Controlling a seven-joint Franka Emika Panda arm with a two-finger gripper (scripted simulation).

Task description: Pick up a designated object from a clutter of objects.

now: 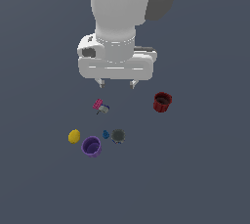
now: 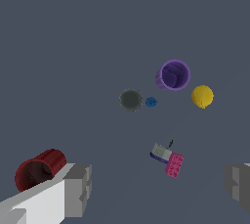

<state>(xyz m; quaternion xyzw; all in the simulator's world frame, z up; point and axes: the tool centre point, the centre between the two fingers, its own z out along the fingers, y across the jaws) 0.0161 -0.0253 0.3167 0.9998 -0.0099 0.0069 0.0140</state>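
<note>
Above the clutter, the gripper (image 1: pixel 116 84) hangs clear of the grey floor (image 1: pixel 205 179), fingers spread wide, nothing between them. Wrist view confirms: both fingertips (image 2: pixel 78 189) sit far apart at the frame's sides with bare floor between.

Floor edges aren't in frame, so positions are relative only.

Yellow lump (image 1: pixel 74 136) (target) lies on the floor at the exterior view's left end of the group, just beside the purple cup (image 1: pixel 91 146), not touching it. Nothing covers it. In the wrist view it's the round yellow blob (image 2: pixel 202 96) next to the cup's open mouth (image 2: pixel 173 75).

Purple cup stands upright, mouth up.

Tiny blue piece (image 1: pixel 106 134) and grey round piece (image 1: pixel 117 135) sit side by side to the exterior view's right of the purple cup; close, a small gap visible in the wrist view.

Pink-and-white piece (image 1: pixel 100 106) lies nearest the gripper, roughly under its exterior-view-left finger, apart from the rest.

Dark red cup (image 1: pixel 162 101) is well apart at the exterior view's right, upright; wrist view shows it with its mouth toward the camera.
</note>
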